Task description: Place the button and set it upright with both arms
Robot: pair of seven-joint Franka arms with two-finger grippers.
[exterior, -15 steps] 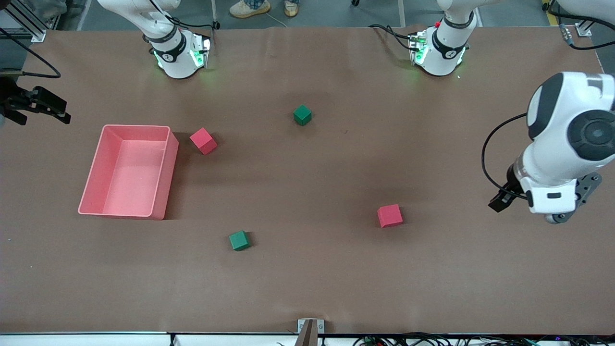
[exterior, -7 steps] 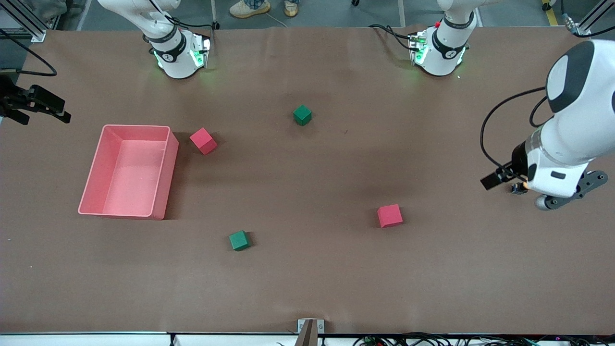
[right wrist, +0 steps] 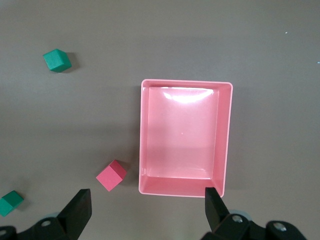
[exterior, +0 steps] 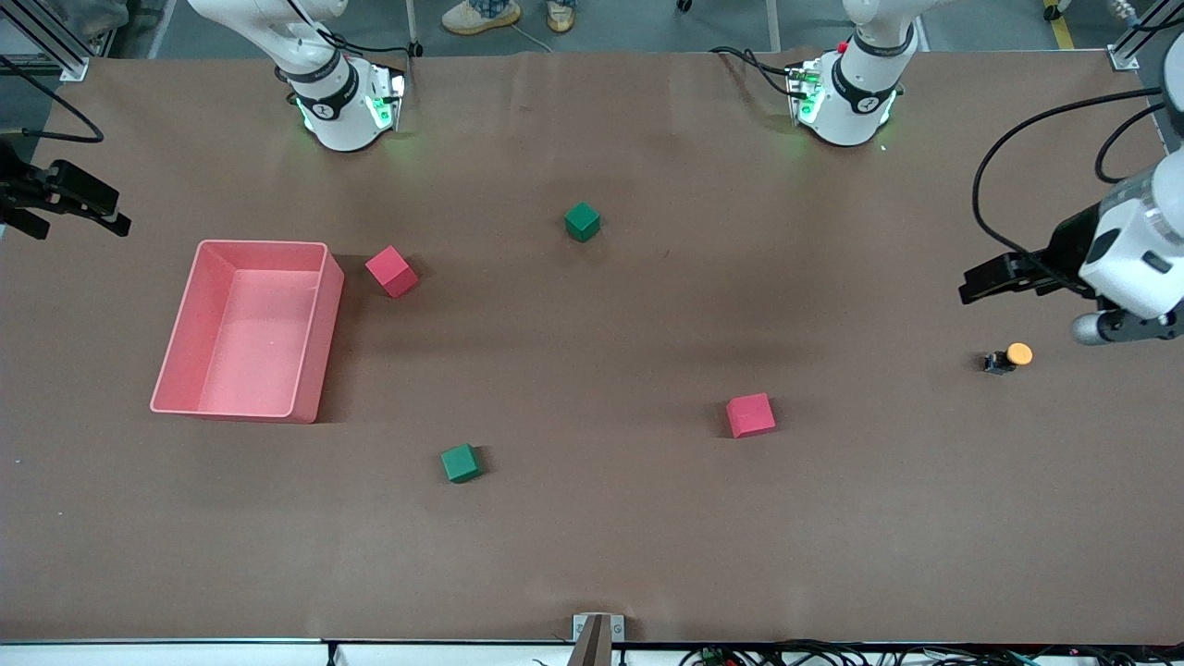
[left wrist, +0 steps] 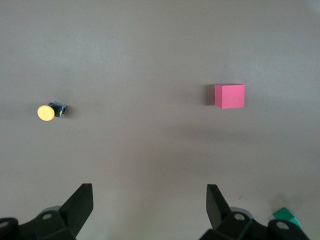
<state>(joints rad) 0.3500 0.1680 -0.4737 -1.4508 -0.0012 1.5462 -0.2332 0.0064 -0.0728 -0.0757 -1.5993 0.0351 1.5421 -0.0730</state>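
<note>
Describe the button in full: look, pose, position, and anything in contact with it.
The button is a tiny push-button with a round orange cap on a dark black-and-blue body. It stands upright on the brown table, toward the left arm's end, beside the nearer red cube. Only the table touches it. The left tool is open, high in the air and clear of it.
</note>
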